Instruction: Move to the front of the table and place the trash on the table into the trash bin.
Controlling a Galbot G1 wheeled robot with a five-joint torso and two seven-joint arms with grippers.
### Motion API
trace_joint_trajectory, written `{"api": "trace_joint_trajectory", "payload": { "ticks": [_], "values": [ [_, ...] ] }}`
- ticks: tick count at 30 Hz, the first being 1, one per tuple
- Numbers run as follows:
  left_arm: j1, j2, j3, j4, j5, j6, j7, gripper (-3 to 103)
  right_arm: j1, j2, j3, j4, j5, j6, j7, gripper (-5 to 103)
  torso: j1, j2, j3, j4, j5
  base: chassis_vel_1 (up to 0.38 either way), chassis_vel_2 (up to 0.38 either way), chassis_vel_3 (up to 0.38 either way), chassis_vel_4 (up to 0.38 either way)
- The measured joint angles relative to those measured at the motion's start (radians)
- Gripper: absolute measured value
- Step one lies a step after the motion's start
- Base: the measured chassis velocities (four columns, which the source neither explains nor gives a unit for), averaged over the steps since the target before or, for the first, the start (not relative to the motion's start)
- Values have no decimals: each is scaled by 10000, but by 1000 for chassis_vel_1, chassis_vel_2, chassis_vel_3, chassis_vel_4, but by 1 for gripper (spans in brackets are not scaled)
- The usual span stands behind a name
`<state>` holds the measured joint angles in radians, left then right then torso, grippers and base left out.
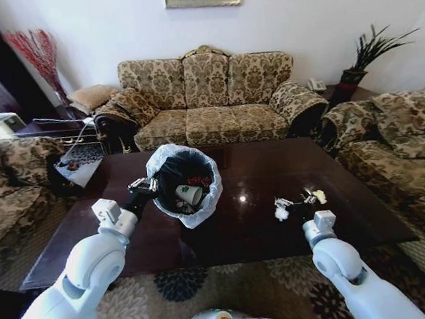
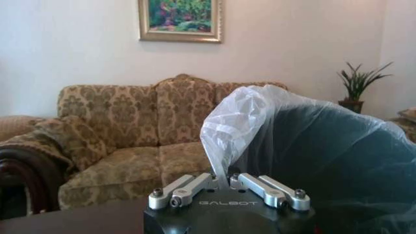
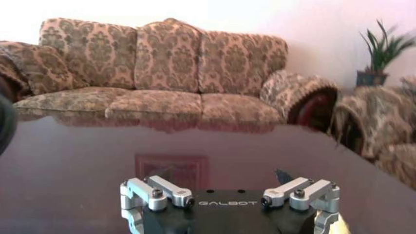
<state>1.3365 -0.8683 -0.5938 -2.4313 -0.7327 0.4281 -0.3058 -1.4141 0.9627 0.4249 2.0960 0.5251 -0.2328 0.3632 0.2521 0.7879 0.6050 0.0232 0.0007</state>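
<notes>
Now the left gripper (image 1: 143, 186) pinches the liner of the trash bin (image 1: 201, 208), which stands on the table (image 1: 239, 230) — the right gripper (image 1: 297, 206), fingers spread wide, sits low beside white paper wads (image 1: 281, 214).

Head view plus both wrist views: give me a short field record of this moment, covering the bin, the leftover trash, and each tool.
trash bin: on the table, tilted toward the robot, white liner, paper cup and red item inside
left tool: at the bin's rim, shut on the liner
right tool: low over the table, open, beside the litter
remaining trash: small white pieces, right half of the table
</notes>
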Motion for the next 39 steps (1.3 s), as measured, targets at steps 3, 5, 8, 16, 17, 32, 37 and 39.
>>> {"api": "trace_joint_trajectory", "payload": {
  "ticks": [3,5,8,16,17,32,37,39],
  "values": [
    [38,-9,14,-57,1,-4,7,3,-122,206,-347,-60,89,79,280,100,-2,1,-1,1,-1,-182,-210,217,181],
    [52,-8,33,-89,5,-9,10,3,-130,390,-869,-195,360,133,481,100,-3,1,-1,4,7,-84,-88,94,71],
    [47,9,68,-92,16,-9,12,3,125,580,-1491,-572,396,312,481,100,-3,1,-1,6,-6,-13,-29,31,16],
    [24,84,128,-88,96,-9,-7,3,1073,953,-2301,-1698,487,523,506,95,0,0,0,15,-12,34,42,-16,-15],
    [16,87,128,-85,94,-9,-5,3,1119,955,-2317,-1752,530,515,547,95,0,0,0,11,-9,0,0,0,0],
    [-136,17,176,95,61,8,81,3,1599,1235,-2438,-2582,1132,384,682,55,-1,0,0,8,-2,0,0,0,0],
    [-176,-5,186,163,61,10,105,3,1806,1202,-2496,-2808,1193,447,702,43,-1,0,0,8,-4,0,0,0,0],
    [-215,-6,192,207,61,11,107,3,1863,1181,-2532,-2838,1201,491,742,39,-1,0,0,8,-4,0,0,0,0]
  ]
}}
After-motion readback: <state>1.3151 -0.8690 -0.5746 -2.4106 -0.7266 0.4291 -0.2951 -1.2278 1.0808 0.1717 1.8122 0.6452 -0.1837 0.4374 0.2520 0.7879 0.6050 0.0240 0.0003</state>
